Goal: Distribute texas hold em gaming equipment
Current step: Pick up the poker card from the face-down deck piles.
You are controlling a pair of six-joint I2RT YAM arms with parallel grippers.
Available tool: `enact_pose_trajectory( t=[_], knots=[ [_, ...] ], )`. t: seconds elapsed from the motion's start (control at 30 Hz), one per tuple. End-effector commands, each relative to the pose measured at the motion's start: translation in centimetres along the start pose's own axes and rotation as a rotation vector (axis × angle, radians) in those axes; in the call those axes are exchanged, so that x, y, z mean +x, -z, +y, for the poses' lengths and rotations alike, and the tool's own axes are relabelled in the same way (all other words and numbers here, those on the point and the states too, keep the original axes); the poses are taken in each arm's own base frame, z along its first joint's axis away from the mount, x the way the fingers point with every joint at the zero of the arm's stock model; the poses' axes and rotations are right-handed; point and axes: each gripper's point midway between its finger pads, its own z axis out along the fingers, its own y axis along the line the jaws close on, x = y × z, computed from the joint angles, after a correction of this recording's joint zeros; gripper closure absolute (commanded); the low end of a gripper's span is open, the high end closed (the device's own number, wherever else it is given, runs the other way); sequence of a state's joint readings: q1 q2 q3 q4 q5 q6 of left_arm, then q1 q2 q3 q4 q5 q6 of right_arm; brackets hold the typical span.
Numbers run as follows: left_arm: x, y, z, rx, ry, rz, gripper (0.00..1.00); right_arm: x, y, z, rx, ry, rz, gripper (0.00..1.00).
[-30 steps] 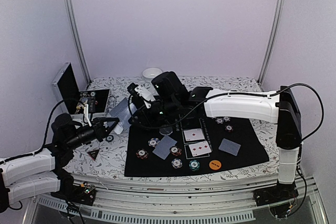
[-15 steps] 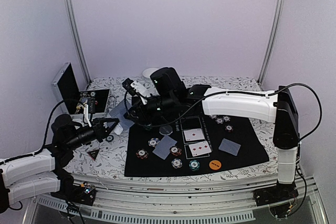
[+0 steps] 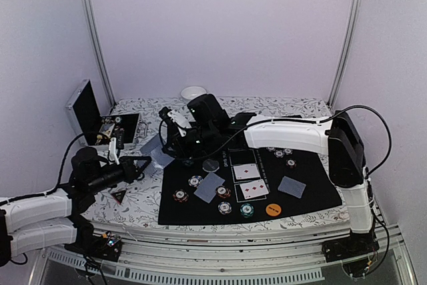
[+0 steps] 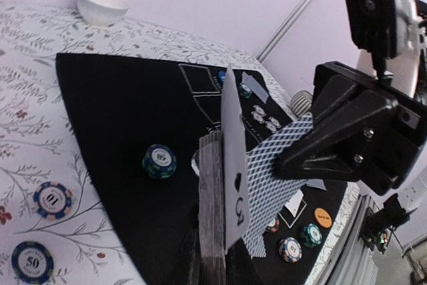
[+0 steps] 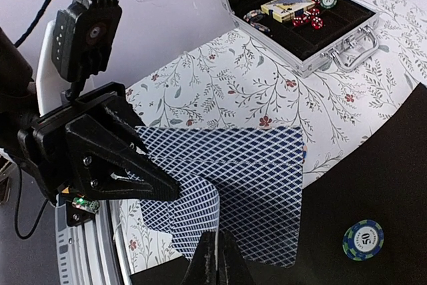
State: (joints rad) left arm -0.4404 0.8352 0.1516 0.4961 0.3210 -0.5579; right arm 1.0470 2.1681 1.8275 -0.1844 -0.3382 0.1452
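Observation:
My left gripper [image 3: 139, 165] is shut on a deck of playing cards [image 3: 157, 150] held on edge above the mat's left border. In the left wrist view the deck [image 4: 212, 198] stands edge-on, with a five of spades [image 4: 235, 185] facing right. My right gripper [image 5: 217, 258] is shut on one blue-backed card [image 5: 197, 215], which curls away from the deck [image 5: 267, 178]. The left gripper's fingers [image 5: 117, 165] clamp the deck's other end. Several poker chips [image 3: 195, 181], an orange button [image 3: 273, 209] and two face-up cards [image 3: 247, 171] lie on the black mat [image 3: 313, 195].
The open aluminium case [image 3: 107, 125] sits at the back left, and a white bowl [image 3: 193, 92] at the back. A black-red triangle marker [image 3: 119, 196] lies on the floral cloth near the left arm. Two chips [image 4: 53, 199] rest on the cloth beside the mat.
My right gripper has stayed by the deck and its jaws have closed on a card. The left arm with the deck has shifted slightly.

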Motion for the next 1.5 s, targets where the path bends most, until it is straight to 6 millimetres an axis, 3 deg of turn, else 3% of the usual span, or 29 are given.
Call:
enact_pose_trajectory(
  t=[0.0,0.1,0.2,0.33,0.57,0.83,1.47],
  knots=[
    [2.1,-0.1,4.4,-0.189,0.123,0.058,1.00,2.7,-2.6,-1.4,0.022,-0.066,0.069,0.98],
    [4.0,0.0,5.9,-0.215,0.183,0.110,1.00,3.9,-4.3,-1.9,0.005,-0.103,0.090,0.98],
    [5.9,-0.1,7.3,-0.256,0.215,0.170,1.00,6.3,-6.5,-2.9,-0.008,-0.137,0.133,0.98],
    [7.4,-0.2,8.6,-0.285,0.243,0.219,1.00,7.1,-7.4,-3.8,0.001,-0.170,0.142,0.98],
    [9.1,-0.3,10.5,-0.344,0.285,0.269,1.00,7.4,-6.8,-6.1,0.048,-0.211,0.142,0.98],
    [9.6,-0.3,11.0,-0.361,0.312,0.282,0.98,7.4,-6.0,-7.3,0.088,-0.216,0.138,0.98],
    [9.7,-0.3,11.8,-0.399,0.332,0.287,0.89,8.0,-5.5,-7.9,0.086,-0.240,0.151,0.98]
  ],
)
